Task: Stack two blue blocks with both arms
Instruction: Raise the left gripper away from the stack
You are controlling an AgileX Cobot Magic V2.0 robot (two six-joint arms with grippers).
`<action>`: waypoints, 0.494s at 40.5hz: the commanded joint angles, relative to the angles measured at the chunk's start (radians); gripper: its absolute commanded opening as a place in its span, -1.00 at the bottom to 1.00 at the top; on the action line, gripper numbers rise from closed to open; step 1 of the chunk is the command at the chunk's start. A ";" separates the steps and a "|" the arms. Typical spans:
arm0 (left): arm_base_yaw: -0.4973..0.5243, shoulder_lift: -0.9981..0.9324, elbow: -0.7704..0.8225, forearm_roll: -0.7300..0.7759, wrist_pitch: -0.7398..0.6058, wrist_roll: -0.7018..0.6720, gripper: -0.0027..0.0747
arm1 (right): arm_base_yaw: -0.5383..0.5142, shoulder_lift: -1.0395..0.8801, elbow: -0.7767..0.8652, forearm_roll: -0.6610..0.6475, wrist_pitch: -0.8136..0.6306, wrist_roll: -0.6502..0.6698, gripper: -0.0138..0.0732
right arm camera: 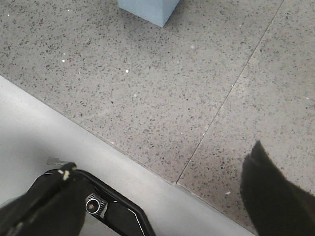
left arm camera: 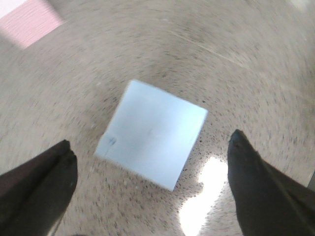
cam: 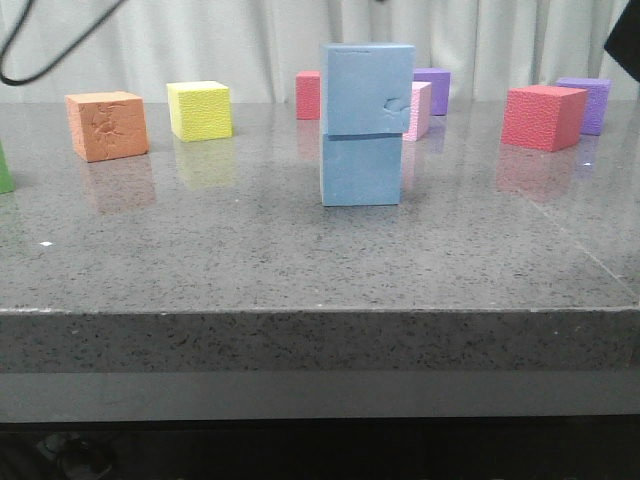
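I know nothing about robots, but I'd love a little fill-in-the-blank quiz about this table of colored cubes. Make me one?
1. The dented blue block sits on top of another ____ block.
2. The left gripper has its jaws ____, holding nothing.
3. Beside the orange cube stands a ____ cube.
4. The number of blocks in the stack is ____.

Missing words: blue; open; yellow; two
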 commanded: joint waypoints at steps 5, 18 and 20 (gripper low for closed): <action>0.004 -0.172 -0.033 0.064 -0.004 -0.267 0.62 | -0.002 -0.011 -0.024 -0.003 -0.049 0.001 0.80; -0.004 -0.490 0.334 0.071 -0.129 -0.295 0.55 | -0.002 -0.011 -0.024 -0.002 -0.049 0.001 0.80; -0.002 -0.560 0.423 0.074 -0.173 -0.296 0.52 | -0.002 -0.011 -0.024 -0.002 -0.049 0.001 0.80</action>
